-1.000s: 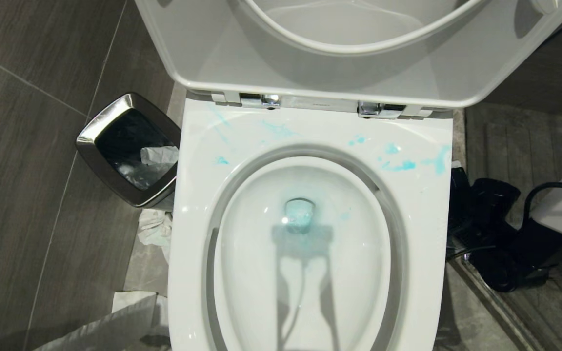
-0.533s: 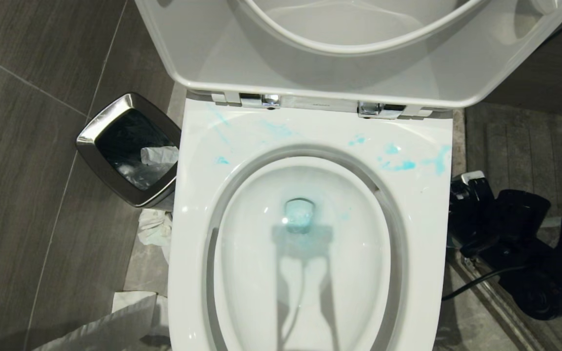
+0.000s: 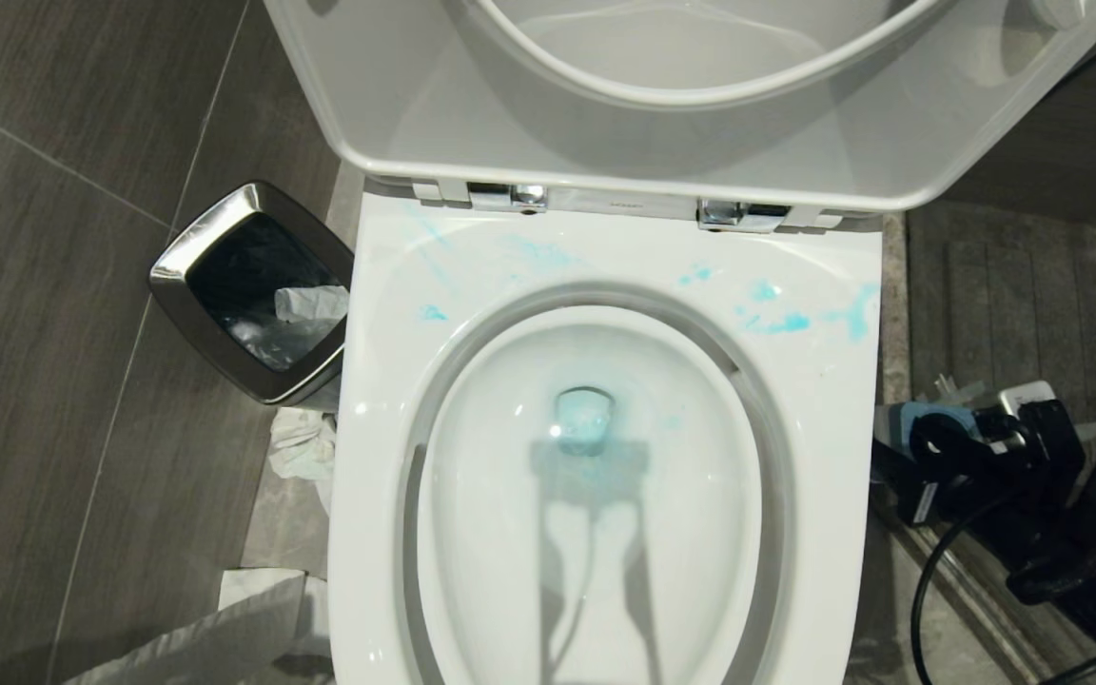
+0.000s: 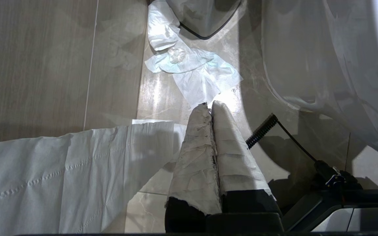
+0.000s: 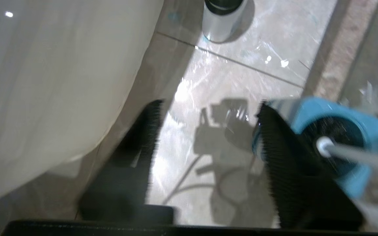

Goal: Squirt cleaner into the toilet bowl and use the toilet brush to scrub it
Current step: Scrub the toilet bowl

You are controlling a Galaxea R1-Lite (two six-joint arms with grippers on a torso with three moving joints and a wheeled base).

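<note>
Two pincers: my right pincer (image 5: 205,157) gapes empty beside the toilet brush (image 5: 336,144) at the toilet bowl's (image 3: 605,257) four o'clock, ready to take it; my left pincer (image 4: 212,106), pressed closed, idles at seven o'clock.

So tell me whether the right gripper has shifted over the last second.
Yes: the right gripper has dropped lower beside the toilet bowl, away from its hinges.

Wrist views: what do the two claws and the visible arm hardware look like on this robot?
The left claw has two long tapering fingers wrapped in creased white tape over black bases, with a coiled black cable beside it. The right claw has broad black fingers with finely ribbed inner pads. In the head view, the right arm is black, carrying a looping black cable and a small white-topped module.
</note>
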